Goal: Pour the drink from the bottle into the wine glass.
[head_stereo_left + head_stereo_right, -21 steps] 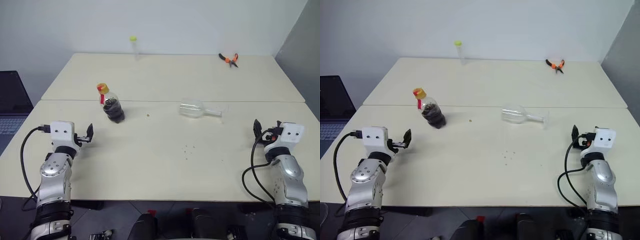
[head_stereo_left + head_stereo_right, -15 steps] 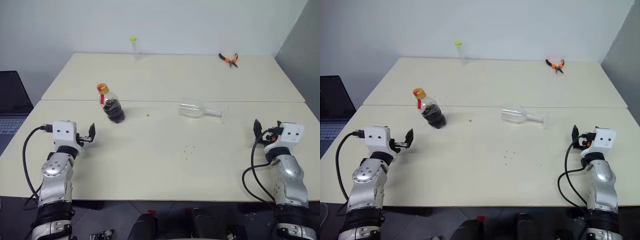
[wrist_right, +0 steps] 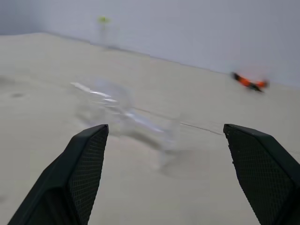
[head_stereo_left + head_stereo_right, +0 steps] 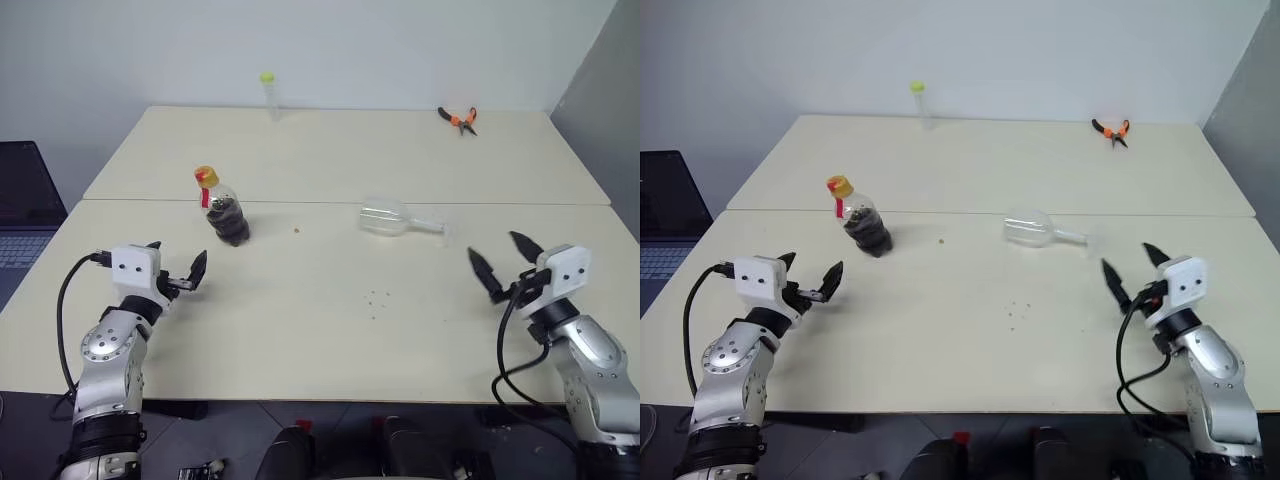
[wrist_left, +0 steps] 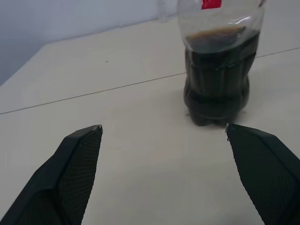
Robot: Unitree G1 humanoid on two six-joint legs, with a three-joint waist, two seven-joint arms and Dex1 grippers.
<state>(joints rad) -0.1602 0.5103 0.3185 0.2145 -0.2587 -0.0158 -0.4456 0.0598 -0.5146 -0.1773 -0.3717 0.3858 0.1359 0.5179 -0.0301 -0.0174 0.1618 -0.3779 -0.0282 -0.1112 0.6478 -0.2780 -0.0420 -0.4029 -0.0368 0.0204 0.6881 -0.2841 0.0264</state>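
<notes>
The bottle (image 4: 225, 210) stands upright on the left half of the near table, yellow cap on, with the dark drink (image 5: 216, 89) filling its lower body. The wine glass (image 4: 400, 218) lies on its side near the table's middle, its stem toward the right. My left gripper (image 4: 175, 258) is open and hovers short of the bottle, which stands ahead of its right finger in the left wrist view. My right gripper (image 4: 497, 250) is open and empty, pointing at the fallen glass (image 3: 122, 110) from the right, apart from it.
A thin clear tube with a yellow-green cap (image 4: 268, 92) stands at the far table's back edge. Orange-handled pliers (image 4: 458, 118) lie at the back right. A laptop (image 4: 20, 210) sits off the left edge. A few crumbs (image 4: 376, 297) dot the near table.
Both grippers have kept their fingers wide open. The right hand has swung left toward the lying glass, and the left hand has edged right toward the bottle.
</notes>
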